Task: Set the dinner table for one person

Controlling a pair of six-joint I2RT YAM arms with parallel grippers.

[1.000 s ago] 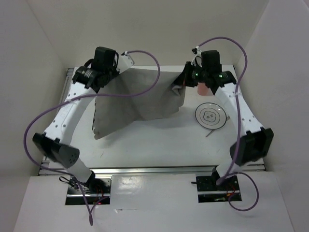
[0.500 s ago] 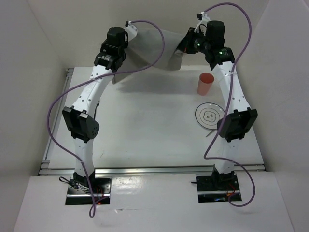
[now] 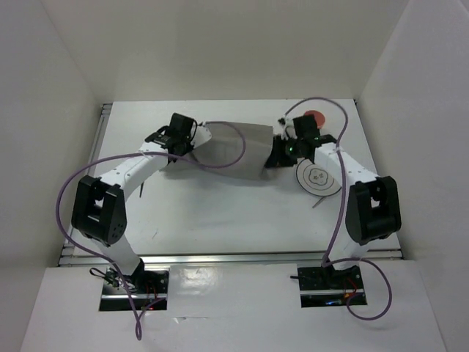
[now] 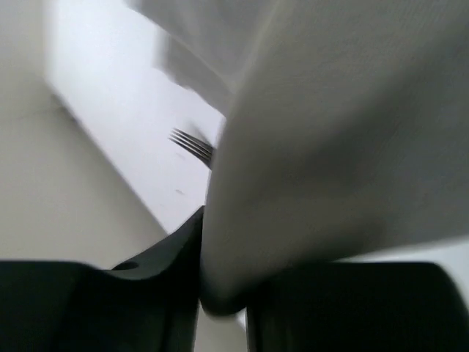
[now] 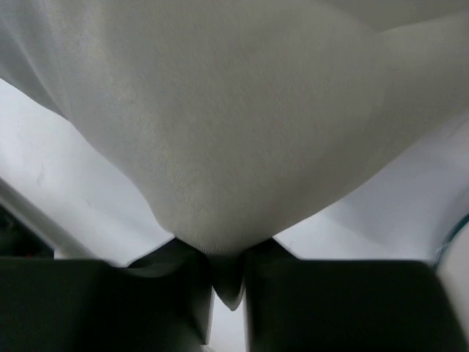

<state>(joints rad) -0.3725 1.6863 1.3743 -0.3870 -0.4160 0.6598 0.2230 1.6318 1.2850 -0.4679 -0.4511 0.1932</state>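
A grey cloth mat (image 3: 238, 149) hangs stretched between my two grippers, low over the middle back of the white dinner table (image 3: 220, 213). My left gripper (image 3: 196, 136) is opening on its left corner; the cloth (image 4: 344, 139) fills the left wrist view. My right gripper (image 3: 277, 150) is opening on its right corner; the cloth (image 5: 234, 125) fills the right wrist view. A white patterned plate (image 3: 319, 178) lies just right of the right gripper. A red cup (image 3: 314, 117) stands behind the right arm, partly hidden. Fork tines (image 4: 192, 144) show on the table in the left wrist view.
White walls close in the table at the back and both sides. A thin dark utensil (image 3: 317, 202) lies just in front of the plate. Metal rails (image 3: 220, 257) run along the near edge. Purple cables loop off both arms.
Both arms have pulled back from the high, far reach and come down low. The cloth has come with them, from near the back wall to the middle back of the table.
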